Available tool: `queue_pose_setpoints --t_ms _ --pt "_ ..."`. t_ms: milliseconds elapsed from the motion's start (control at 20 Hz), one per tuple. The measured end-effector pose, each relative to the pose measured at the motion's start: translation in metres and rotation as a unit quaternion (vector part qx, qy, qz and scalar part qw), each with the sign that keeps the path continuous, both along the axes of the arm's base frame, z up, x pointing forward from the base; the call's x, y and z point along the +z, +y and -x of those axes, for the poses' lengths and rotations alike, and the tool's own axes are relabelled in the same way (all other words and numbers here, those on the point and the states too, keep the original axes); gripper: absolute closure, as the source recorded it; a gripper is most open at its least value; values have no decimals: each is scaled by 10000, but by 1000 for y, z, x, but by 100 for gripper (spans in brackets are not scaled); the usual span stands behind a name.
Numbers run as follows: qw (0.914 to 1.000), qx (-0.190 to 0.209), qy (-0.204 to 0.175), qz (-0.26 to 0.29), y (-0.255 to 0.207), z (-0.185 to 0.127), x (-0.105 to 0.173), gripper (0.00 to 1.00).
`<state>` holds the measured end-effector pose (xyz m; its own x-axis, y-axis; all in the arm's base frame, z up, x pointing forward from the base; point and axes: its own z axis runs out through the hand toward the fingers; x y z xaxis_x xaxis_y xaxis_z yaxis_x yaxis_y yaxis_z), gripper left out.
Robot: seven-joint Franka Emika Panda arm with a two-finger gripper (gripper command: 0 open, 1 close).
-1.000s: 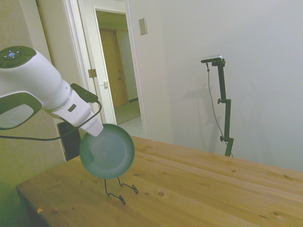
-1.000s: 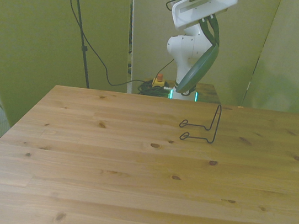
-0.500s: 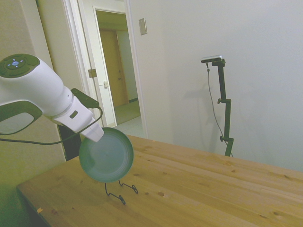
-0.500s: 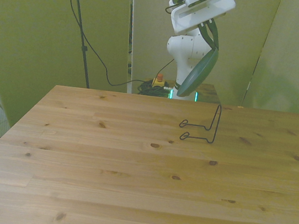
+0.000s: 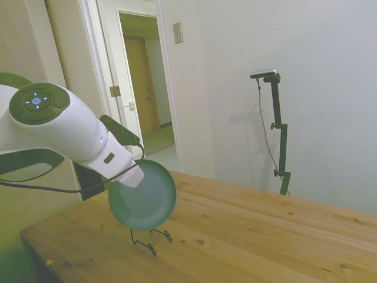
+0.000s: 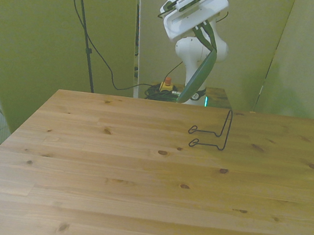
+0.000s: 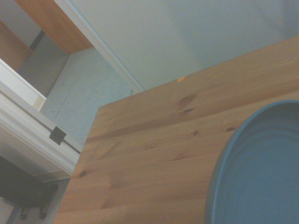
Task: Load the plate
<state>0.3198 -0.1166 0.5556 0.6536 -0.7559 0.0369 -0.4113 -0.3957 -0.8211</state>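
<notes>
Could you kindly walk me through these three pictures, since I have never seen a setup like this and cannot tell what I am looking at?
The white machine is a robot arm ending in a two-finger pincer. It holds a round teal plate by its rim, on edge, in the air. On the wooden table stands a thin black wire stand, with nothing in it yet. One picture is taken from beside the table, one from across it facing the robot, and the third from a camera on the wrist, where the plate fills one corner and the table and the floor beyond it show past it.
</notes>
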Motion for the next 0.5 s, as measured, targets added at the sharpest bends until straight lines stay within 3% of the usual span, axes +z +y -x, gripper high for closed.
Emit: queue_pose_setpoints --t_ms 500 --pt "9998 45 -48 -203 -14 -1 -24 100"
